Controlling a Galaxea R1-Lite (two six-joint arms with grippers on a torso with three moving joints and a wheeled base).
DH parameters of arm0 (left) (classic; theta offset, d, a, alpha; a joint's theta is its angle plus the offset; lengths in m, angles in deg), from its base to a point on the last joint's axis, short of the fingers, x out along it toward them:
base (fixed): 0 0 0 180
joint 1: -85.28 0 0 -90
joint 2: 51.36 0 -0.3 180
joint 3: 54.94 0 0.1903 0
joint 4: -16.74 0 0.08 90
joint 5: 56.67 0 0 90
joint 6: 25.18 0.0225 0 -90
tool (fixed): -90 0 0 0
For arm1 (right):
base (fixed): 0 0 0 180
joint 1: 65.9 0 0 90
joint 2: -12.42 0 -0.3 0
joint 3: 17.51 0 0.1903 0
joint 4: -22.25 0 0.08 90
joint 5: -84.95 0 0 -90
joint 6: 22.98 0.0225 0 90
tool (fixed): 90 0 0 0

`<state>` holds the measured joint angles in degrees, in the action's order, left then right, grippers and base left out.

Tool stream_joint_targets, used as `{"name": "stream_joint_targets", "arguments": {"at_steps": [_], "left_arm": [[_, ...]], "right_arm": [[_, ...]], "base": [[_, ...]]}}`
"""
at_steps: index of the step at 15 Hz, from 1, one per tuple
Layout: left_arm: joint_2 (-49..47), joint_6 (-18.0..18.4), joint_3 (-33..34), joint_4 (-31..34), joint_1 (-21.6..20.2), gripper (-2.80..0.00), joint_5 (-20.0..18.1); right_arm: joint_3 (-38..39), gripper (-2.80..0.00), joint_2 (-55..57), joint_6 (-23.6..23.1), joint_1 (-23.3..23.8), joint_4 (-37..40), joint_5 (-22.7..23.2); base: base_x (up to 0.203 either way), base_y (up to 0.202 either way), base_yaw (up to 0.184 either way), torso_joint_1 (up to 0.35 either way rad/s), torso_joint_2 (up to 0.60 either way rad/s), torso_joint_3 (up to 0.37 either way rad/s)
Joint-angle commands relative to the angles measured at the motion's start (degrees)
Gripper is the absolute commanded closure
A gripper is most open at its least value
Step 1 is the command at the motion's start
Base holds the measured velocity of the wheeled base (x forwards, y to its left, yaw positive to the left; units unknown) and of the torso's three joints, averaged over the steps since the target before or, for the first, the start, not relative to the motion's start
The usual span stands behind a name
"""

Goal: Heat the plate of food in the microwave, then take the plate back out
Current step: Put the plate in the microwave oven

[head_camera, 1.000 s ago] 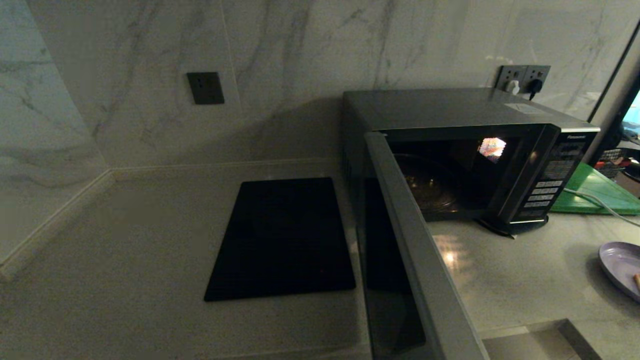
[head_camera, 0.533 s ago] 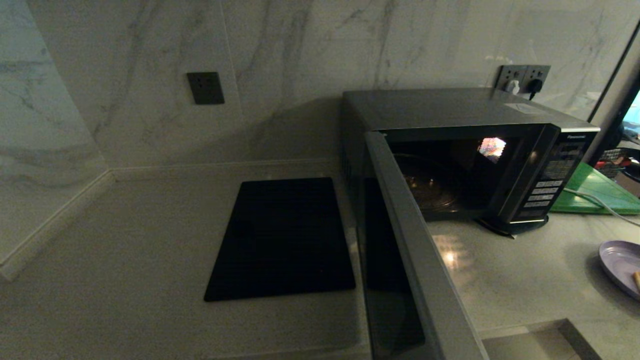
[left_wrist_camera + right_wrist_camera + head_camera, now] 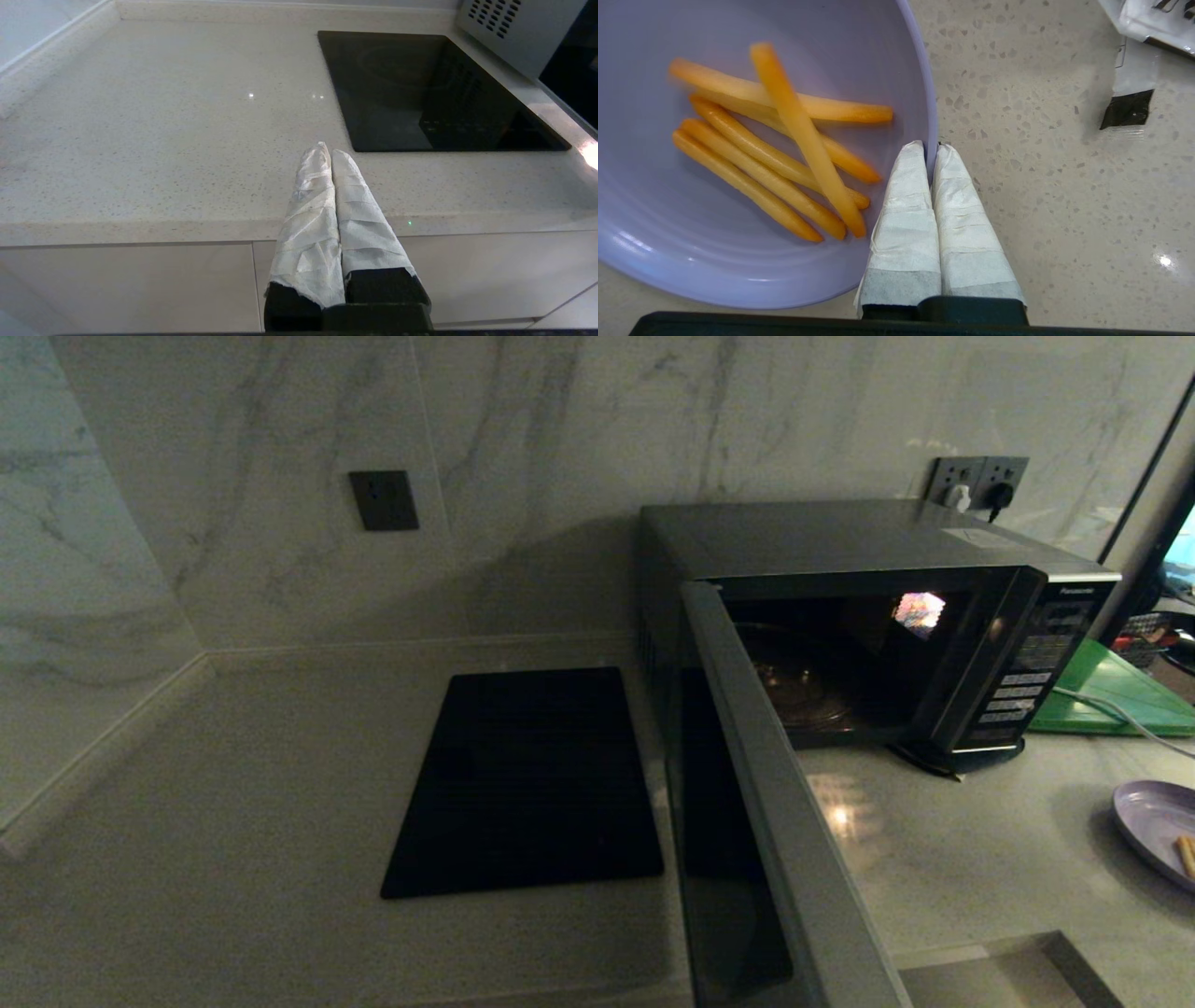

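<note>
Two arms: only the right one is at work; neither shows in the head view.
Step in hand: picking up the plate of food to load it; my reading is that the heating part has hardly begun.
Right gripper: its wrapped fingers are pressed together on the plate's rim, one inside the rim and one outside, so it pinches the edge.
Plate location: on the counter at the far right of the head view, well apart from the microwave; orange sticks lie loose in it.
Lifted or resting: cannot tell.
Microwave: door swung wide open toward the robot, cavity lit and nothing on the glass turntable.
Left gripper: parked near the counter's front edge beside the black slab, wrapped fingers closed on nothing.
Next move: likely raise the plate level and carry it leftward round the open door into the cavity.
Risk: an edge pinch may let the plate tilt and the sticks slide.
</note>
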<state>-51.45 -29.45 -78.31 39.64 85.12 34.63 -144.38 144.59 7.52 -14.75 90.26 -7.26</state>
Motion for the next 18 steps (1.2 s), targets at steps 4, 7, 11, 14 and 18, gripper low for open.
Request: {"name": "stream_joint_targets", "arguments": {"at_steps": [4, 7, 11, 14, 18], "left_arm": [[0.0, 0.0, 0.0, -0.1, 0.0, 0.00, 0.0], [0.0, 0.0, 0.0, -0.1, 0.0, 0.00, 0.0], [0.0, 0.0, 0.0, -0.1, 0.0, 0.00, 0.0], [0.0, 0.0, 0.0, -0.1, 0.0, 0.00, 0.0], [0.0, 0.0, 0.0, -0.1, 0.0, 0.00, 0.0]], "right_arm": [[1.3, 0.00, -2.3, 0.2, 0.1, 0.2, 0.0], [1.5, 0.00, -2.9, 0.1, 0.3, 0.2, 0.0], [2.2, 0.00, -4.3, 0.2, 0.4, 0.1, 0.0], [2.9, 0.00, -5.8, 0.3, 0.4, 0.1, 0.1], [3.8, 0.00, -7.2, 0.5, 0.4, -0.1, 0.4]], "base": [[0.000, 0.000, 0.000, 0.000, 0.00, 0.000], [0.000, 0.000, 0.000, 0.000, 0.00, 0.000], [0.000, 0.000, 0.000, 0.000, 0.00, 0.000], [0.000, 0.000, 0.000, 0.000, 0.00, 0.000], [0.000, 0.000, 0.000, 0.000, 0.00, 0.000]]}}
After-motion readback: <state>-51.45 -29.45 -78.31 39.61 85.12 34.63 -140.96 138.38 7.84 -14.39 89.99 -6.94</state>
